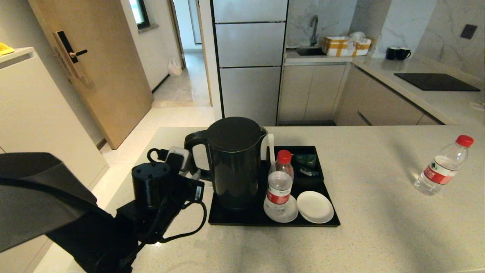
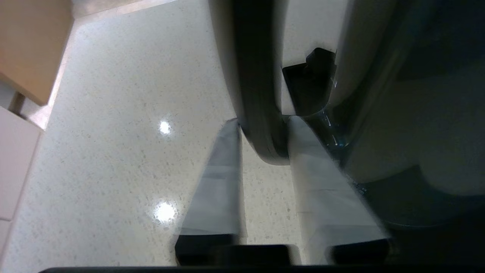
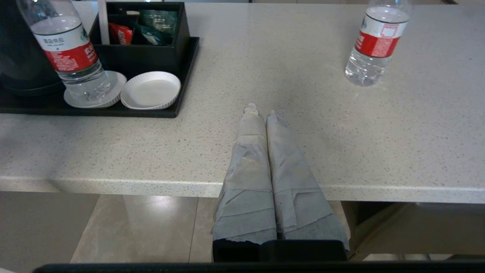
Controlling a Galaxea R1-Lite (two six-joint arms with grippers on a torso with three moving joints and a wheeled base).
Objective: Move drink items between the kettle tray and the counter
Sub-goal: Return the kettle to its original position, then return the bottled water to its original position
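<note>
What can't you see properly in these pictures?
- Left gripper: head view, its own arm covers the fingers.
- Kettle: left wrist view, cut off by the edges; only the handle and some of the body show.
- Sachets: right wrist view, print too small to read.
- Bottle on the counter: right wrist view, cap cut off.

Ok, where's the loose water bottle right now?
Head view: the loose bottle stands on the counter at far right, apart from the tray.
</note>
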